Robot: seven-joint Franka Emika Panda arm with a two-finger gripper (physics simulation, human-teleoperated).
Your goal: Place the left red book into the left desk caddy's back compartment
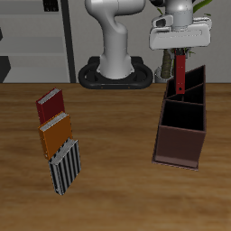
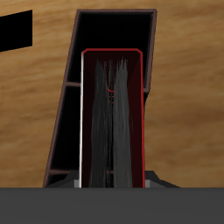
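Fingers point(image 1: 182, 60) pinching the left red book point(image 1: 181, 76) upright over the left desk caddy point(image 1: 180, 135) should lower it straight into the back compartment point(image 1: 191, 83), clear of the partition.

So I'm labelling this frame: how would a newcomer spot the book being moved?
Find the long dark caddy on the table. Above its far end hangs the end effector, gripping a bright red book upright. The other three books lie flat, away from the caddy.

The white arm reaches forward from its base, wrist bent so the pincer point(image 1: 182, 60) points straight down. Its fingers are closed on the left red book point(image 1: 181, 76), which hangs upright just below the pincer, above the left desk caddy point(image 1: 183, 117).
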